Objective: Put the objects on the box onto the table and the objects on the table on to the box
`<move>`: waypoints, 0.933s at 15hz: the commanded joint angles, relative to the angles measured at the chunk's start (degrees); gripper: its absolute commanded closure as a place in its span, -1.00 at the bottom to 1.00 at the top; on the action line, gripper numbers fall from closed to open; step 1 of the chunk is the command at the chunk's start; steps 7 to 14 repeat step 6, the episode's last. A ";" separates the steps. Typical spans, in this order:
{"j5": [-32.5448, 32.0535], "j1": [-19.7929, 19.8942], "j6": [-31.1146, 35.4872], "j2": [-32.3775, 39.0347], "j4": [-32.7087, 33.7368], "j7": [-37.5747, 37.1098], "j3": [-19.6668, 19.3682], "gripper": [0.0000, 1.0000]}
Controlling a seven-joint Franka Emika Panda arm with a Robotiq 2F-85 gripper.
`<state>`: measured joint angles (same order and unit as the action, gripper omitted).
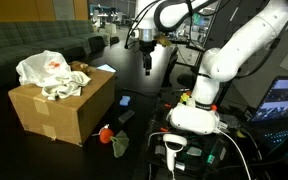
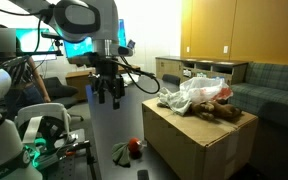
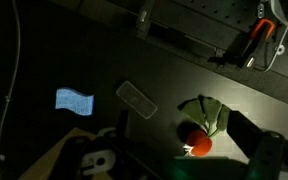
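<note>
Claw (image 1: 147, 60): Robotiq two-finger unit on the white Panda arm, hanging in the air above the desk (image 2: 106, 135), jaws spread wide, nothing between them and nothing touching them. Box (image 1: 64, 112): large brown cardboard carton with taped seams, standing on the desk lower than the claw and well off to its side in both exterior views. On the box top, well apart from the claw: one crumpled white plastic bag (image 2: 192, 92) with a little red print, and, just beside it, one brown soft item (image 2: 225, 112), too small to identify. On the desk, lower than the claw and between it and the foot of the box: one small red round object (image 3: 198, 145), with a green leafy top. In an exterior view it lies near the box's lower corner. Also on the desk, beneath the claw in the wrist view: one flat grey rectangular piece (image 3: 136, 99) and, near it on the side away from the red object, one light-blue patch (image 3: 74, 101), nature not discernible. The dark finger bodies of the claw enter the wrist view from its lower edge, standing far apart.
</note>
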<state>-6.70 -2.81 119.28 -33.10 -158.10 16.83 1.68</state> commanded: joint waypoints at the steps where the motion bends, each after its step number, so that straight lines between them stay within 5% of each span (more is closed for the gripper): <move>1: -2.88 0.73 0.67 -5.88 -0.56 -3.07 -0.56 -1.00; 14: -2.69 0.00 0.19 -5.99 0.02 -3.41 -1.23 -1.00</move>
